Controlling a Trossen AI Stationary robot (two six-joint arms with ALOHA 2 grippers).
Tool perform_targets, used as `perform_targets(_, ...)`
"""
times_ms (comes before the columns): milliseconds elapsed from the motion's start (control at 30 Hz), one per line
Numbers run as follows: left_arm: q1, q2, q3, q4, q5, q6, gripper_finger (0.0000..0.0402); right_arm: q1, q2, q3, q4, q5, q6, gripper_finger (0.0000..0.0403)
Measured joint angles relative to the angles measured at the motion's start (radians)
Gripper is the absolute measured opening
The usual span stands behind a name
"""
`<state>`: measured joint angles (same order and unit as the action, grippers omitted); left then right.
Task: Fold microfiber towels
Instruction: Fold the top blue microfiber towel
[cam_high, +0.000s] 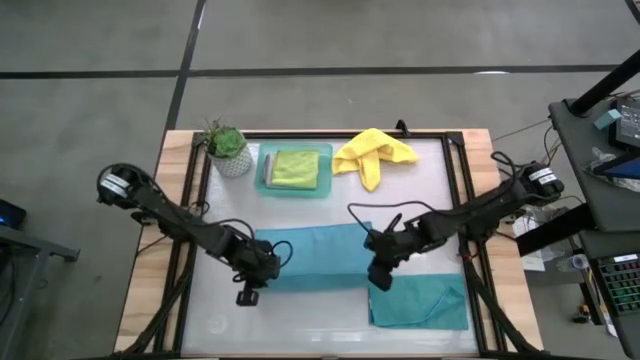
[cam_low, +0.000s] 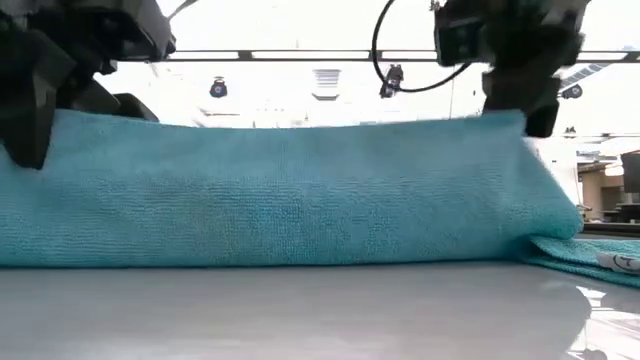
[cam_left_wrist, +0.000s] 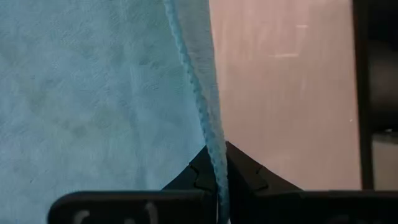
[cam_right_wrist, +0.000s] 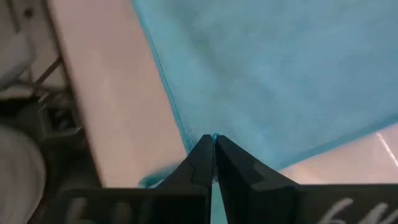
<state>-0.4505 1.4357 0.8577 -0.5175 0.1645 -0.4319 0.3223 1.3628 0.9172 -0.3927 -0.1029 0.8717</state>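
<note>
Left gripper (cam_high: 248, 296): clamped on teal towel (cam_high: 315, 255), 7 o'clock corner.
Right gripper (cam_high: 381, 279): clamped, 5 o'clock corner.
Risk: uneven pulling may skew the fold.

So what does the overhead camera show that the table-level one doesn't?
Only the overhead view shows the potted plant, the tray with a lime green towel, the yellow towel and where each arm reaches in from. Only the table-level view shows the teal towel lifted along its top edge, sagging between the grips. Both show that towel pinched by the left gripper and right gripper, jaws shut, and a second teal towel lying flat.
</note>
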Motion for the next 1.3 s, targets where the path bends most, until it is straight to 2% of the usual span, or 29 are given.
perform_targets(300,0.090,-0.020,-0.002,-0.055,-0.024,0.115,0.0000,-0.136,0.000,-0.006,-0.022,0.027,-0.104,0.0008)
perform_targets(467,0.152,-0.020,-0.022,-0.131,-0.045,0.132,0.0000,-0.201,0.000,-0.006,-0.023,0.027,-0.165,0.0008)
perform_targets(600,0.202,-0.020,-0.060,-0.132,-0.047,0.137,0.0000,-0.240,0.000,-0.006,-0.023,0.028,-0.181,0.0008)
perform_targets(1000,0.317,-0.017,-0.083,-0.119,-0.072,0.253,0.0000,-0.288,0.033,-0.007,-0.022,0.075,-0.181,0.0008)
perform_targets(1300,0.358,-0.016,-0.084,-0.114,-0.108,0.292,0.0000,-0.310,0.091,-0.007,-0.022,0.086,-0.185,0.0008)
